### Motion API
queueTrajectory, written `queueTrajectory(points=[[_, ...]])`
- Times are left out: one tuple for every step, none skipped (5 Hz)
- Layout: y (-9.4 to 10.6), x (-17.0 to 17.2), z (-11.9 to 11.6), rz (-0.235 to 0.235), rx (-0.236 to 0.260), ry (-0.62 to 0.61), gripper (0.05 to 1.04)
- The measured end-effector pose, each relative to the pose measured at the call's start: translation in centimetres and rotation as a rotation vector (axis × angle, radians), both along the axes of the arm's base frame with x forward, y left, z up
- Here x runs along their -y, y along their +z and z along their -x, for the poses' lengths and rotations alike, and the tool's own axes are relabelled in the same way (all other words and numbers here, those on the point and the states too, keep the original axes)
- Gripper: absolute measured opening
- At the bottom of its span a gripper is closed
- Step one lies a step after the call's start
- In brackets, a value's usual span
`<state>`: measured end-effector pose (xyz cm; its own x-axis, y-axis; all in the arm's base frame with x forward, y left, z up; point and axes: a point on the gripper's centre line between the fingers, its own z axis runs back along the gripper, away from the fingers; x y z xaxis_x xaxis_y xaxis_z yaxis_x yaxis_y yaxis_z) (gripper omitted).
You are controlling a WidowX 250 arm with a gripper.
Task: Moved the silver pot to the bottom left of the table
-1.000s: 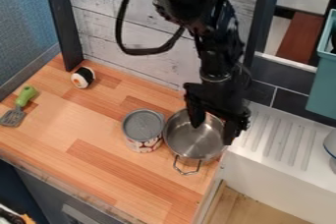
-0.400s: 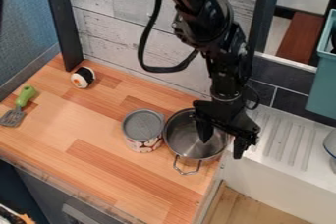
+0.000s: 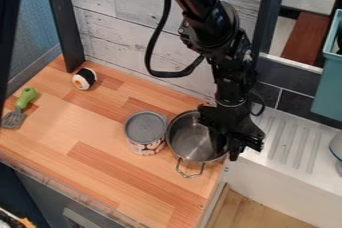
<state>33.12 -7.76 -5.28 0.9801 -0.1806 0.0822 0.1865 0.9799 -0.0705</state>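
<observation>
Tabletop [image 3: 93, 122]: wooden. Arm [image 3: 212, 27]: slanting in from the top edge, bent at mid-length, its lower section nearly vertical. Pot [image 3: 192, 142]: upright at the tabletop's right end, just beside the can [image 3: 145, 128]. Claw [image 3: 226, 149]: pointed downward, closed on the pot's right rim.

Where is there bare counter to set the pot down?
The counter has bare wood between the spatula and the can, and from the can to the near edge. Crowded: the can sits close beside the pot, with the gripper at the pot's right rim, by the drainboard.
</observation>
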Motion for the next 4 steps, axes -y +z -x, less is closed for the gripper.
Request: queueTrajectory(points=[[-0.04, 0.18, -0.01, -0.004, 0.008, -0.008, 0.165], [-0.09, 0.12, 0.19, -0.005, 0.006, -0.003, 0.118], [0.1, 0.09, 0.24, -0.004, 0.016, -0.005, 0.115], [0.52, -0.18, 0.32, -0.003, 0.022, -0.001, 0.11]])
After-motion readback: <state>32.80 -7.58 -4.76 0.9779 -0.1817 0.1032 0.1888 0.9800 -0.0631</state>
